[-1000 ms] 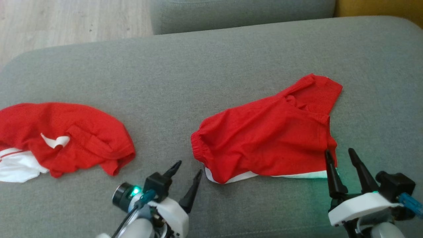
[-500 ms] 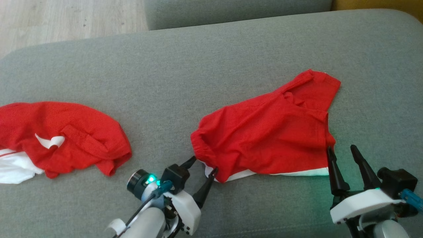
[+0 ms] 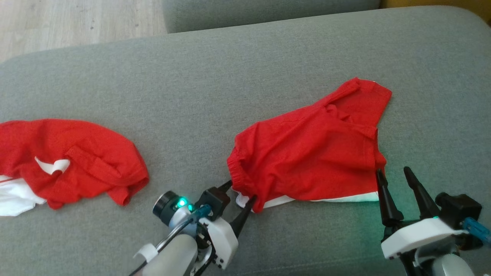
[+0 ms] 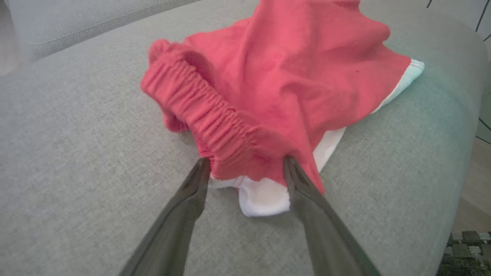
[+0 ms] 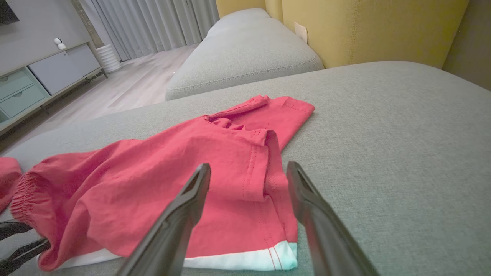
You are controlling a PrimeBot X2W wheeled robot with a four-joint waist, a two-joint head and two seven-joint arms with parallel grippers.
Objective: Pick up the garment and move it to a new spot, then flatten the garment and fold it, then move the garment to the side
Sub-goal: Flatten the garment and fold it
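On grey sofa [image 3: 191,96], straddling waistband [image 4: 203,115] of shorts [image 3: 307,153] with left end effector [image 3: 241,190] apart, holding right end effector [image 3: 392,171] apart beside hem [image 5: 245,261].

Grey fabric seat [image 3: 153,96], woven texture, rounded edges. Second grey cushion [image 5: 245,53] beyond it, with a gap between the two. Floor [image 3: 76,19] of pale wood planks. Yellow panel [image 5: 364,27] behind the second cushion, small pale fabric tag on it. Pale curtains [image 5: 153,23] hang to the floor. Low cabinet [image 5: 38,80], grey and pale green fronts, stands along a grey wall [image 5: 38,30], a small white object [image 5: 58,41] on top. White ribbed cylinder [image 5: 108,57] stands on the floor between cabinet and curtains. Light soft, even.
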